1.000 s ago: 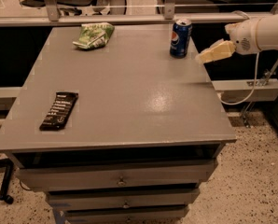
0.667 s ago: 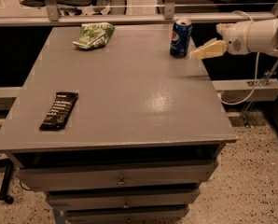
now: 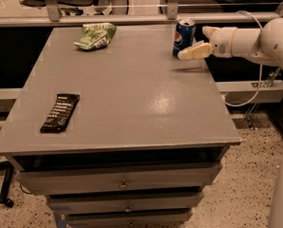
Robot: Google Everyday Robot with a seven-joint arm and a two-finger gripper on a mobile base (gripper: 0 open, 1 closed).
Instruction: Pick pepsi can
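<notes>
The pepsi can (image 3: 183,36), dark blue with a silver top, stands upright near the far right edge of the grey table (image 3: 132,94). My gripper (image 3: 193,42) reaches in from the right on a white arm (image 3: 255,39). It is open. One cream finger (image 3: 194,52) lies just in front of the can's lower right side, very close to or touching it. The other finger is behind, to the can's right. The can stands on the table, not lifted.
A green-and-white snack bag (image 3: 95,36) lies at the far left of the table. A flat black bar wrapper (image 3: 60,112) lies near the front left. Drawers (image 3: 122,182) sit under the tabletop. A railing (image 3: 132,19) runs behind the table.
My gripper has moved left along the table's right edge, from clear of the can to right beside it. The can, bag and wrapper have not moved.
</notes>
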